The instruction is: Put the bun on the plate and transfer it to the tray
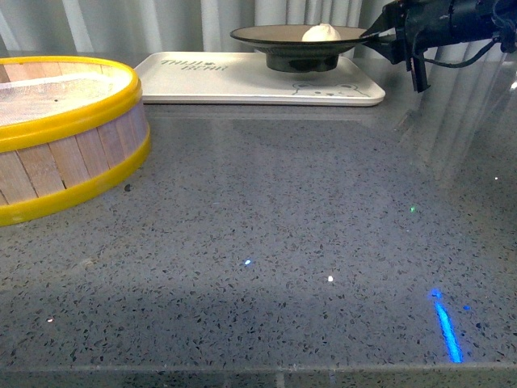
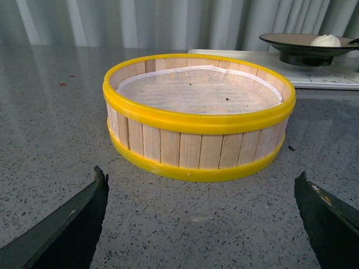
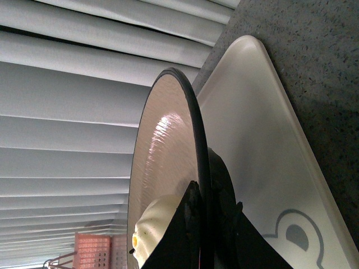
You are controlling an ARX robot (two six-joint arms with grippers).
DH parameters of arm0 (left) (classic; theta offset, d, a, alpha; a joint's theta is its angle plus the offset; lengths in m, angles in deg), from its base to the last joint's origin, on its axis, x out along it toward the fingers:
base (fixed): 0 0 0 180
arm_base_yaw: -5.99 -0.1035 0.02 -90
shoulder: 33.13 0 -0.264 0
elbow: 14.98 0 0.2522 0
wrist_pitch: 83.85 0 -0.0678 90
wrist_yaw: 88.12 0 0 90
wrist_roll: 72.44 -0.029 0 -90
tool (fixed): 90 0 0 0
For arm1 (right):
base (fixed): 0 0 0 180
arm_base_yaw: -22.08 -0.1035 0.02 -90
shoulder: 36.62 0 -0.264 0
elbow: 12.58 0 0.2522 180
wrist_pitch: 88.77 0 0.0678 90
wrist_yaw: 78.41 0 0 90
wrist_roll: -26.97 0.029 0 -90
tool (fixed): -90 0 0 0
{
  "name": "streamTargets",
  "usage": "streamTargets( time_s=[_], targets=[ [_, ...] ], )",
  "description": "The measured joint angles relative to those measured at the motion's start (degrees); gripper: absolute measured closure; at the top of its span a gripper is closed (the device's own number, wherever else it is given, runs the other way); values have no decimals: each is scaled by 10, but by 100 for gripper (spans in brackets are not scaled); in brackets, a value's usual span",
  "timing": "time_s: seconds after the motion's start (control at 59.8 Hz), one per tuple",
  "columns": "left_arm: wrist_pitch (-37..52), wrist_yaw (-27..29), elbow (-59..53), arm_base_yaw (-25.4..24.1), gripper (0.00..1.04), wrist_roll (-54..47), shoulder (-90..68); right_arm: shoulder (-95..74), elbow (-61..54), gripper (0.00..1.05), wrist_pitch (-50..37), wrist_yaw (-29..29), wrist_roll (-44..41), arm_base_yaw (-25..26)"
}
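Observation:
The creamy-white bun (image 1: 321, 32) lies in the tan plate (image 1: 275, 35) with the black rim. The plate's black foot sits on or just over the cream-white tray (image 1: 202, 85) at the back of the table. My right gripper (image 1: 380, 38) is shut on the plate's right rim. In the right wrist view its fingers (image 3: 188, 224) pinch the rim of the plate (image 3: 162, 145), with the bun (image 3: 151, 224) beside them and the tray (image 3: 252, 129) behind. My left gripper (image 2: 202, 182) is open and holds nothing; the plate (image 2: 291, 40) and bun (image 2: 325, 40) show far off.
A wooden steamer basket (image 1: 56, 133) with yellow rims stands at the left, directly before the left gripper, with white cloth inside (image 2: 196, 89). Grey speckled tabletop (image 1: 283, 226) stretches between basket and tray. Curtains hang behind the table.

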State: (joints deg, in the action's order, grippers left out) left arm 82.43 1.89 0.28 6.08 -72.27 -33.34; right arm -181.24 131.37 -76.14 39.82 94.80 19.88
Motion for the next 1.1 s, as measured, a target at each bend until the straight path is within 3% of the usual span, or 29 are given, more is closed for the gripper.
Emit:
streamTargets(
  time_s=[0.201,0.452,1.105],
  targets=[
    [0,0,0,0,7,0,0,-17,33,102,24,8,-7,-7],
    [0,0,0,0,7,0,0,44,-62,102,-11,6,-6,-20],
    [0,0,0,0,7,0,0,67,-94,102,14,-2,-14,-23]
  ],
)
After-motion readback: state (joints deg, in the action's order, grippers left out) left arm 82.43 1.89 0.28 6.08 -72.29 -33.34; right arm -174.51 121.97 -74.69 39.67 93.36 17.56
